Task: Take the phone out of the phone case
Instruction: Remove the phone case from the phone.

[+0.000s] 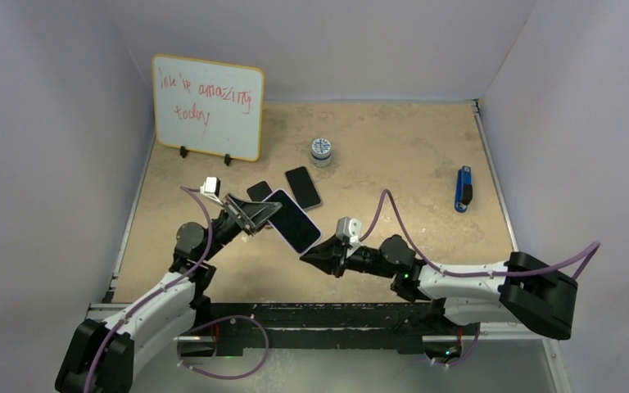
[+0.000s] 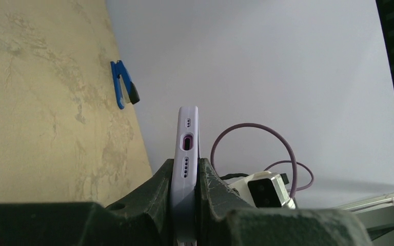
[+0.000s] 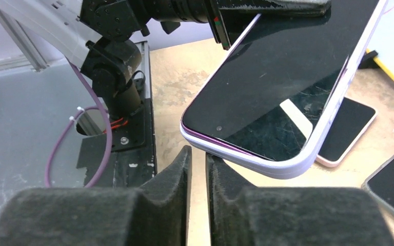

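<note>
The left gripper (image 1: pixel 254 214) is clamped on 1 end of the black-screened phone (image 1: pixel 295 223) in its lilac soft case (image 2: pixel 187 154), holding it above the beige stone-patterned table (image 1: pixel 393 155). The right gripper (image 3: pixel 197 154) has its fingers slightly apart, empty, just under the phone's free corner. 2 other dark-screened phones (image 1: pixel 303 187) lie flat beyond.

Beige marbled desk (image 1: pixel 393 147). Far left: whiteboard (image 1: pixel 207 107) upright on 2 black feet, red scribble. Far centre: small round jar (image 1: pixel 321 151). Mid-desk: dark phone (image 1: pixel 303 187) flat; second phone (image 1: pixel 259 191) just left, partly hidden. Right: blue tool (image 1: pixel 463 189), well apart.
</note>
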`<state>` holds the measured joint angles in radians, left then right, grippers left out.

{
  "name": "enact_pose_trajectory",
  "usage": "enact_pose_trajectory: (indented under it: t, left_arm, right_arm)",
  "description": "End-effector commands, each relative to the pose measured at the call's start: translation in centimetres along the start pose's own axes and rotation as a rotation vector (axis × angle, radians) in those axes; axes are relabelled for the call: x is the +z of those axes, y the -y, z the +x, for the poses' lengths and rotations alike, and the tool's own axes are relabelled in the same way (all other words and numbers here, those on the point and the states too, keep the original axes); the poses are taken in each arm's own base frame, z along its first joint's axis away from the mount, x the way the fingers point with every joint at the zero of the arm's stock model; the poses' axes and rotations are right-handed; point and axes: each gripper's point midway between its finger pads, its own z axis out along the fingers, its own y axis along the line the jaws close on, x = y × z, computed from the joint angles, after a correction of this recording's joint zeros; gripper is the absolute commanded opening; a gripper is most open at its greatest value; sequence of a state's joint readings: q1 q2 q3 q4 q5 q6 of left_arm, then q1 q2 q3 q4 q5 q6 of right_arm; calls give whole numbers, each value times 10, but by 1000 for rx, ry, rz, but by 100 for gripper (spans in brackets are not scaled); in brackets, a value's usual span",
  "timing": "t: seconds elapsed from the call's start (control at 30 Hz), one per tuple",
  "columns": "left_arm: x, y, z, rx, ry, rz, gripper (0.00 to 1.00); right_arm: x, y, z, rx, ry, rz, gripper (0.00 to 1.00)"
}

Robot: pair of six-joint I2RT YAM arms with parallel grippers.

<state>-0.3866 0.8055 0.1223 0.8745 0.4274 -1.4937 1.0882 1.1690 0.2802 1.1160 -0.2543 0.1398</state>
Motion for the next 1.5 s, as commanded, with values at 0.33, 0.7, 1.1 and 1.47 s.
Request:
enact_pose_trajectory:
  t: [0.33,0.7,1.1,1.47]
  left_arm:
    - [-3,53,12,161,-78,212,0]
    - [4,77,28,396,-237,244,0]
    - [13,101,32,691,-427,221,0]
    - [22,112,35,739,-521,284,0]
  right_arm:
    - [-14,-7,-56,69,256,2,51]
    - [-21,-10,-55,52,192,-3,57]
    - [-28,-32,-38,-18,-24,-124,53]
    - [-18,-21,-47,-50,-55,-79,52]
